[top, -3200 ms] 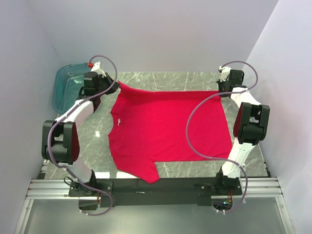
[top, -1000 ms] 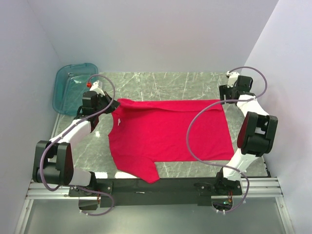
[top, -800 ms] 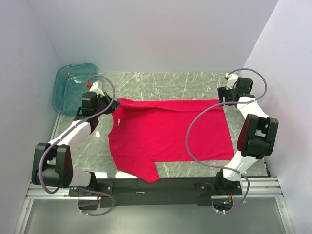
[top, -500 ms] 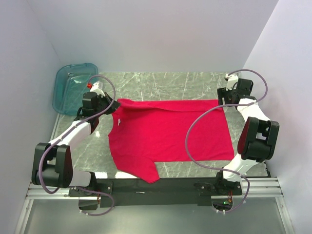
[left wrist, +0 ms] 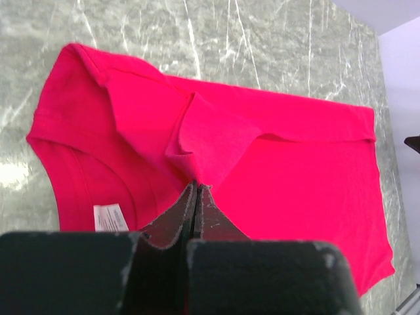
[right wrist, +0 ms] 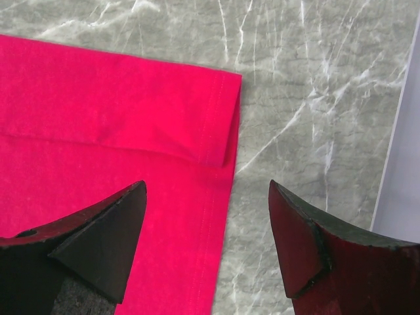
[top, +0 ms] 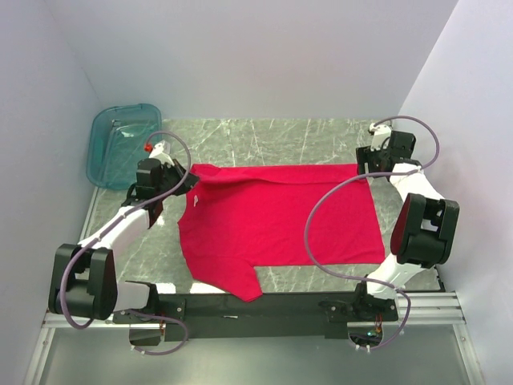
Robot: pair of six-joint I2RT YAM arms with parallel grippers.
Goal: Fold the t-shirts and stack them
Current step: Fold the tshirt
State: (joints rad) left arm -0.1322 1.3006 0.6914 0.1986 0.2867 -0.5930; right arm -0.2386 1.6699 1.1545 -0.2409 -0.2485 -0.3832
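Observation:
The red t-shirt (top: 272, 220) lies spread on the marble table, neck to the left, with its far edge folded over in a narrow strip (right wrist: 164, 125). My left gripper (top: 183, 178) is shut on a raised pinch of cloth at the shirt's far left corner (left wrist: 195, 186). The cloth peaks up to the fingertips. A white neck label (left wrist: 110, 216) shows beside them. My right gripper (top: 365, 160) hangs open over the shirt's far right corner (right wrist: 207, 187), holding nothing, one finger over cloth and the other over bare marble.
A translucent teal tub (top: 120, 144) stands at the back left corner, just behind the left arm. White walls close in on the left, back and right. One sleeve (top: 240, 285) hangs over the table's near edge above the arms' base rail.
Over three seconds the shirt's far edge came toward me and folded over. The right gripper has let go and risen. In the last second the left gripper drew slightly right and nearer.

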